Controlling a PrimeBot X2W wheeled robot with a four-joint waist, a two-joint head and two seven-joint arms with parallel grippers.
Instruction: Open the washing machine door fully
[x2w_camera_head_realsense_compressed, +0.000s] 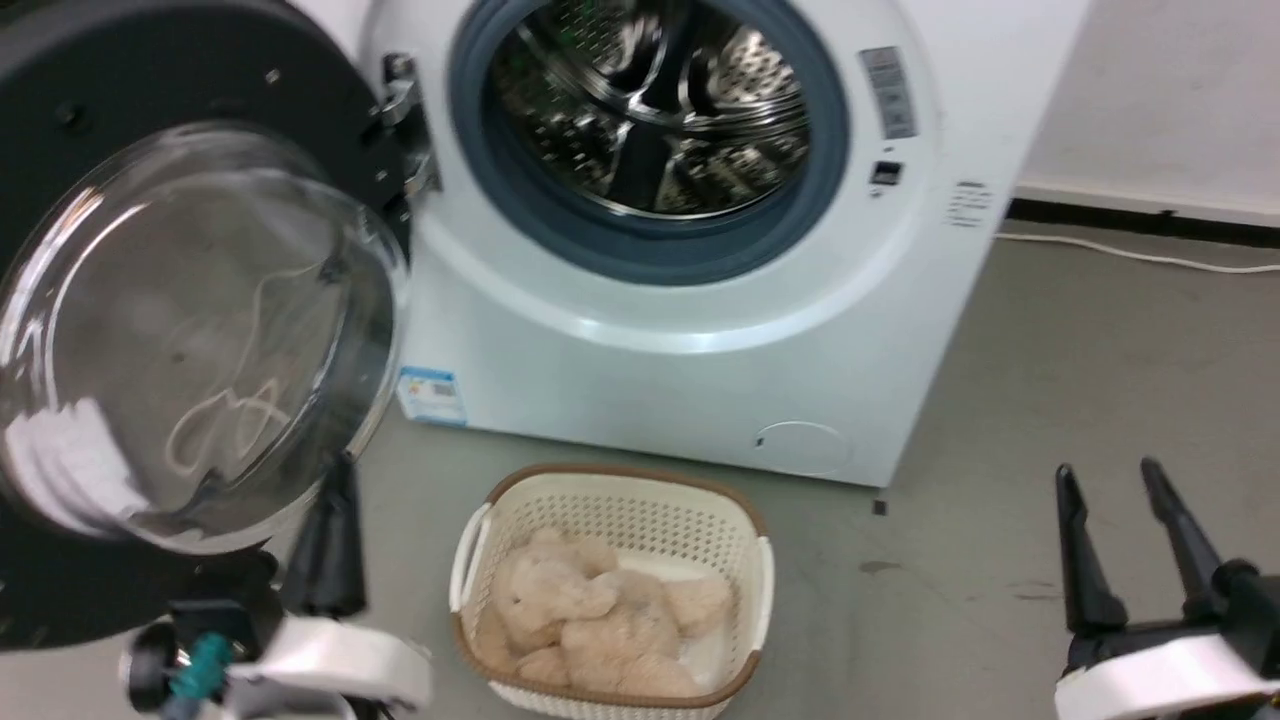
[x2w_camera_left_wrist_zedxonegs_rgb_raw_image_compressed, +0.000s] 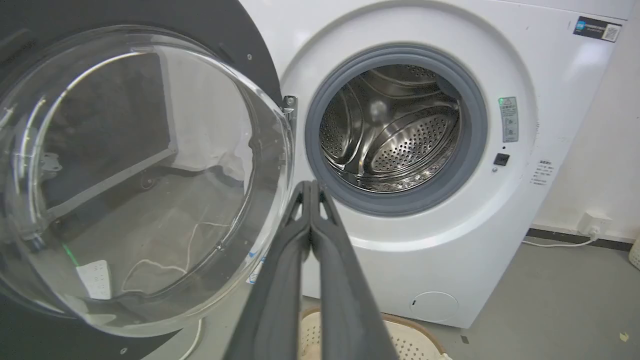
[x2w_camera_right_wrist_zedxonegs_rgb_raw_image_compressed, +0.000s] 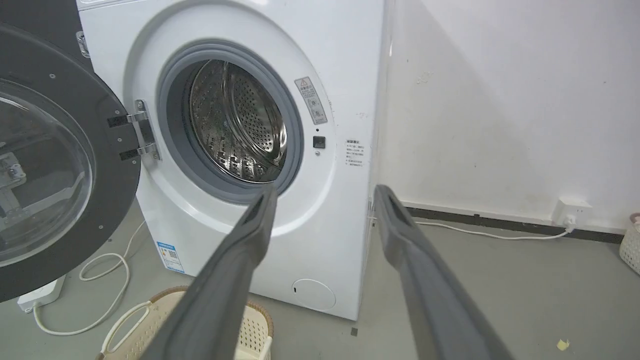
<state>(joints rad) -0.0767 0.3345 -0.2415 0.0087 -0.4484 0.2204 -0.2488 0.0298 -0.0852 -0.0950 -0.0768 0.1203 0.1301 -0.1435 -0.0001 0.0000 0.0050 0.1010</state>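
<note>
While door (x2w_camera_head_realsense_compressed: 200, 330) stands open | left end effector (x2w_camera_left_wrist_zedxonegs_rgb_raw_image_compressed: 310, 186) closed | right end effector (x2w_camera_right_wrist_zedxonegs_rgb_raw_image_compressed: 325, 195) parted | blue label (x2w_camera_head_realsense_compressed: 431, 396) illegible

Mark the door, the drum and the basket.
door (x2w_camera_head_realsense_compressed: 200, 330), head view, on its glass bowl window.
drum (x2w_camera_left_wrist_zedxonegs_rgb_raw_image_compressed: 395, 135), left wrist view, on its perforated steel wall.
basket (x2w_camera_head_realsense_compressed: 620, 470), head view, on its far brown rim.

Head camera looks down; both wrist cameras face the washing machine (x2w_camera_head_realsense_compressed: 700, 380) closely, sharing its drum (x2w_camera_left_wrist_zedxonegs_rgb_raw_image_compressed: 395, 130)
</note>
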